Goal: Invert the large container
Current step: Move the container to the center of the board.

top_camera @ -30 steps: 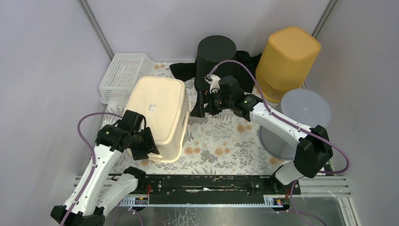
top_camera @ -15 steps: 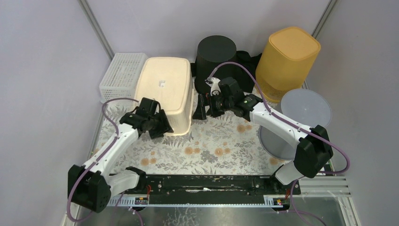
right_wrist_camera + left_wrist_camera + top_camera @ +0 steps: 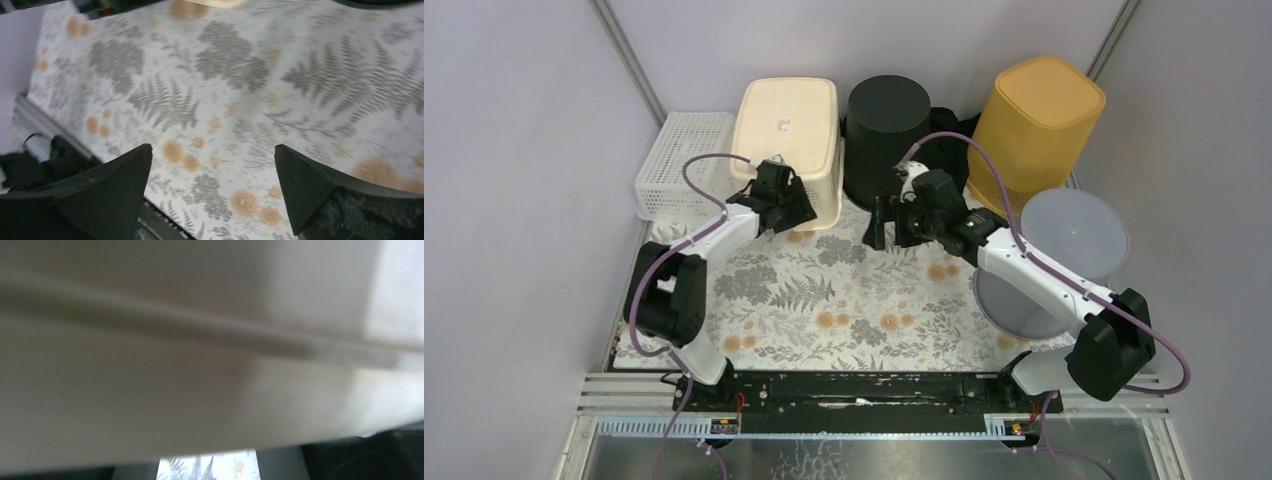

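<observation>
The large cream container (image 3: 786, 125) stands upside down at the back of the table, bottom face up, between the white basket and the black bin. My left gripper (image 3: 786, 205) is at its near lower rim and is opening. In the left wrist view the blurred cream wall (image 3: 200, 365) fills the frame and hides most of the fingers. My right gripper (image 3: 886, 222) is open and empty, hovering over the floral cloth (image 3: 230, 85) just right of the container; it also shows in the right wrist view (image 3: 212, 172).
A white lattice basket (image 3: 679, 160) sits at the back left. An upside-down black bin (image 3: 882, 115) with black cloth (image 3: 816, 150) beside it stands at the back centre. A yellow container (image 3: 1034, 120) and a translucent grey tub (image 3: 1074, 235) stand at the right.
My left arm has swung the cream container from the near left to the back of the table. My right gripper has shifted slightly right.
</observation>
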`<state>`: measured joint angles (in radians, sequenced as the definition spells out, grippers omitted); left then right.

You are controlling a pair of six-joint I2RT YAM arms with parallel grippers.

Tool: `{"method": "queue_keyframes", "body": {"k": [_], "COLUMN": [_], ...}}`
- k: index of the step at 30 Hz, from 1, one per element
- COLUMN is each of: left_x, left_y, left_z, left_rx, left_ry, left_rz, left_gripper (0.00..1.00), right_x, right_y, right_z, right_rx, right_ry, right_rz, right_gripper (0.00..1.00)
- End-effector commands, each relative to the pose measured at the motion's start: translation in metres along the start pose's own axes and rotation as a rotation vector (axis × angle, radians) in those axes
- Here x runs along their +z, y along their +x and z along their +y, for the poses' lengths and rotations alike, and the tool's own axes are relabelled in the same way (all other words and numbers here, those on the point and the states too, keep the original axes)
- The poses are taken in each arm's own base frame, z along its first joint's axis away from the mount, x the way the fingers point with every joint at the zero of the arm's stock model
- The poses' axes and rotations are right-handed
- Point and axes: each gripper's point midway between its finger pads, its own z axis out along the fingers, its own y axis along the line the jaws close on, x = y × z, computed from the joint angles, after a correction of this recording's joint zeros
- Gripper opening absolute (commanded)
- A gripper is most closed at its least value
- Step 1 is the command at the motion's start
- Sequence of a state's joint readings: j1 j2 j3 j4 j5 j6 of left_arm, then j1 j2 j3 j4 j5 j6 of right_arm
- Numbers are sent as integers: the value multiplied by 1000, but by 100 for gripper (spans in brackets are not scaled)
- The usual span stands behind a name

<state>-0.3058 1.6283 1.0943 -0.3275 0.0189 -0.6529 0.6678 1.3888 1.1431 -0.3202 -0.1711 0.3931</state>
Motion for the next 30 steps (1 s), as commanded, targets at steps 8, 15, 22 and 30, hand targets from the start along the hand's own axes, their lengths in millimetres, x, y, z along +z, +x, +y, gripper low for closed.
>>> {"method": "queue_keyframes", "body": {"k": [8, 15, 22, 30], "left_x": [-5, -42, -53, -87], "left_y": [-36, -47, -53, -85], "left_z": [-46, -23, 18, 76], "left_rx": [69, 71, 17, -56], "left_ry": [181, 81, -31, -181], "left_rz": [-137, -239, -351, -551], "left_gripper": [88, 100, 100, 100], "right_x": [-14, -42, -74, -61], "right_y": [35, 68, 82, 28], "right_z": [-156, -208, -267, -256], "right_rx": [299, 348, 481, 465], "right_ry": [429, 659, 784, 594], "right_rz": [-20, 11, -45, -245], "right_gripper": [99, 99, 99, 99]}}
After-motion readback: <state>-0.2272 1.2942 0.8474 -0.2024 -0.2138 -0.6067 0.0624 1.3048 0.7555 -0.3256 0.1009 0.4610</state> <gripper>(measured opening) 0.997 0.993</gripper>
